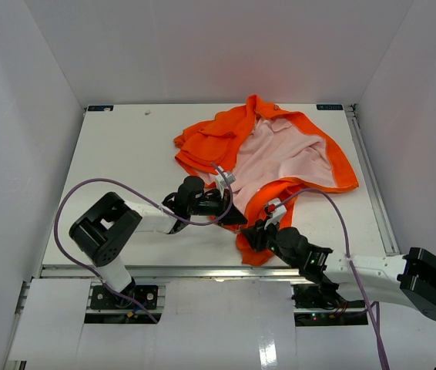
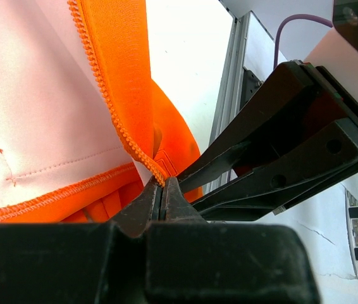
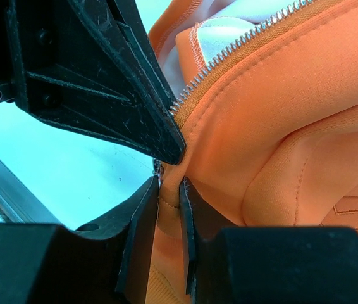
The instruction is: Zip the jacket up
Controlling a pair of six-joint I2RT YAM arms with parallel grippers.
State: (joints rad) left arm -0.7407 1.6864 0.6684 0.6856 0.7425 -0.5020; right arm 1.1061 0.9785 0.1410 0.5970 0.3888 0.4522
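Jacket point(image 1: 280, 150) lies open — left jaws and right jaws both clamp its zipper end point(image 2: 156, 172).

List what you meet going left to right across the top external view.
Left arm's large black joint, left fingers, right fingers, right arm's large black joint. The jacket overlaps both fingers, so it is omitted.

The left gripper point(image 1: 237, 219) and right gripper point(image 1: 251, 232) meet tip to tip at the jacket's point(image 1: 280, 154) near hem, working together. Bare table point(image 1: 125, 154) stretches to the left; white walls point(image 1: 18, 116) enclose three sides.
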